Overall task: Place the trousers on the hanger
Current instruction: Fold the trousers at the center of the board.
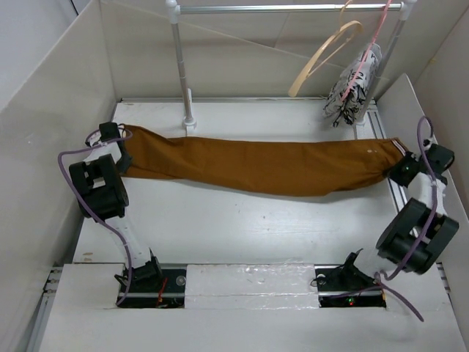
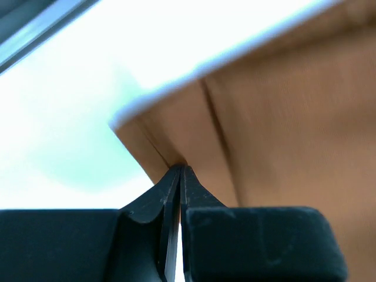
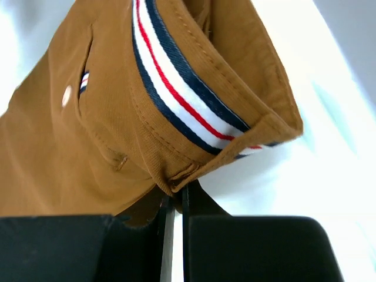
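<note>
Item: trousers (image 1: 256, 165), rust-brown, stretched lengthwise across the far half of the white table (image 1: 242, 227), leg ends to the left, waistband to the right, cloth sagging slightly along its near edge. Left end: leg-hem corner pinched between the pressed-together fingers of the left gripper (image 1: 122, 155); the left wrist view shows the jaws shut on a thin fold of the brown cloth (image 2: 282, 135). Right end: waistband corner caught in the right gripper (image 1: 401, 170); the right wrist view shows its fingertips (image 3: 197, 197) nearly together on the lower edge of the band, with the navy, white and red striped trim (image 3: 182, 88) turned outward and a pale button (image 3: 67, 95) on the cloth. Open room: bare tabletop between the trousers and the arm bases. Edges: slanted white panels enclose the table on the left, right and back, close to both grippers. Overhead at the back: a metal rail (image 1: 286, 9) on white posts, the left post (image 1: 183, 73) standing just behind the trousers' far edge. On the rail, toward the right: the hanger (image 1: 322, 55), tan wood, hanging tilted, well apart from the trousers. Just beside it: a thin pink hanger (image 1: 381, 29) carrying a black-and-white patterned cloth (image 1: 352, 88), which hangs down above the waistband end.
</note>
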Action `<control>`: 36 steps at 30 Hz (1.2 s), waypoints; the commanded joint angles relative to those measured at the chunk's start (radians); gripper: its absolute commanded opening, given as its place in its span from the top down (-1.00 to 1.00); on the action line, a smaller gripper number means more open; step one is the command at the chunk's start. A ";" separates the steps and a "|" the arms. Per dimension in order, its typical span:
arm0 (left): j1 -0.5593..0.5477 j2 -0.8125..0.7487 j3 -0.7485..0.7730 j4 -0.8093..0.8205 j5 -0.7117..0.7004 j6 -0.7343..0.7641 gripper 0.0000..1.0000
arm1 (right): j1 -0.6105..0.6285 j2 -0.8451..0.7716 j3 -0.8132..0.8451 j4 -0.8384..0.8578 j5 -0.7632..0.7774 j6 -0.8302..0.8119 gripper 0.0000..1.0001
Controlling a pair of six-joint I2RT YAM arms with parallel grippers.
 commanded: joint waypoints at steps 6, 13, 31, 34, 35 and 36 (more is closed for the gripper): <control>0.009 -0.232 -0.202 -0.131 -0.082 -0.023 1.00 | -0.102 -0.182 -0.127 -0.095 0.068 -0.090 0.23; 0.009 -0.418 -0.196 -0.152 -0.068 -0.075 -0.13 | -0.030 -0.176 0.068 -0.213 -0.009 -0.090 -0.26; 0.015 -0.205 -0.138 0.050 0.259 -0.104 -0.08 | 0.661 -0.237 -0.056 -0.078 -0.180 -0.222 0.18; 0.015 -0.182 -0.141 0.070 0.256 -0.118 -0.03 | 0.729 -0.216 -0.087 -0.048 -0.184 -0.206 0.18; 0.015 -0.174 -0.140 0.072 0.250 -0.124 -0.02 | 0.743 -0.213 -0.092 -0.039 -0.180 -0.208 0.18; 0.015 -0.173 -0.146 0.090 0.254 -0.124 -0.02 | 0.757 -0.211 -0.104 -0.034 -0.174 -0.209 0.19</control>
